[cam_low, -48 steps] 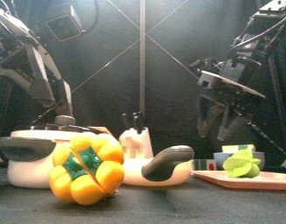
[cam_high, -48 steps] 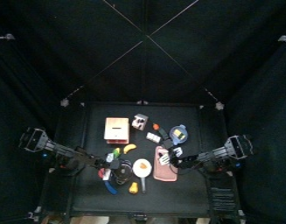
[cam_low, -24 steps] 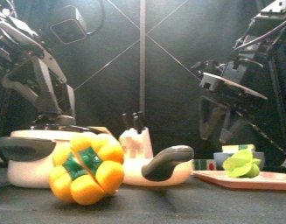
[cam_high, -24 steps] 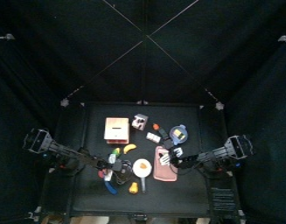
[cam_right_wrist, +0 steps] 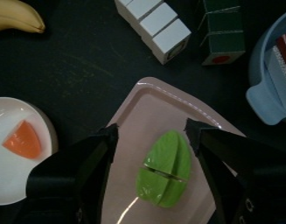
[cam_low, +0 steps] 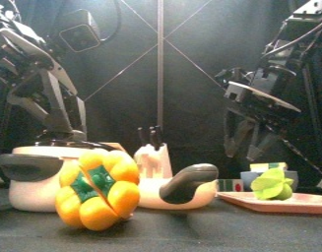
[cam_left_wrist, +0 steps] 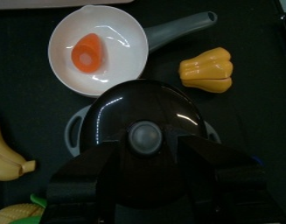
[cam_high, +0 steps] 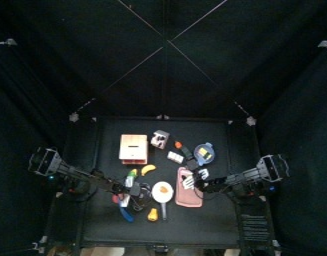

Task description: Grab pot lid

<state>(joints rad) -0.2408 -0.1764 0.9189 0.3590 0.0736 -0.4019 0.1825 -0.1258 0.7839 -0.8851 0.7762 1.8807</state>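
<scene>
The dark glass pot lid with its grey round knob point(cam_left_wrist: 144, 135) sits on the white pot, just beside the white frying pan holding an orange piece point(cam_left_wrist: 101, 49). The left end effector point(cam_left_wrist: 143, 171) hangs over that knob, jaws spread wide. The right end effector point(cam_right_wrist: 156, 144), also parted, hovers over the pink tray point(cam_right_wrist: 215, 131), well apart from the lid.

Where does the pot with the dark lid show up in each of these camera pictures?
Top view: pot lid, small, at the table's left front, by the left arm.
Front view: low at the left, partly behind the yellow pepper.
Left wrist view: lid in the middle, directly below the left gripper.
Right wrist view: not in it.
Shared landmark: the yellow pepper.
</scene>
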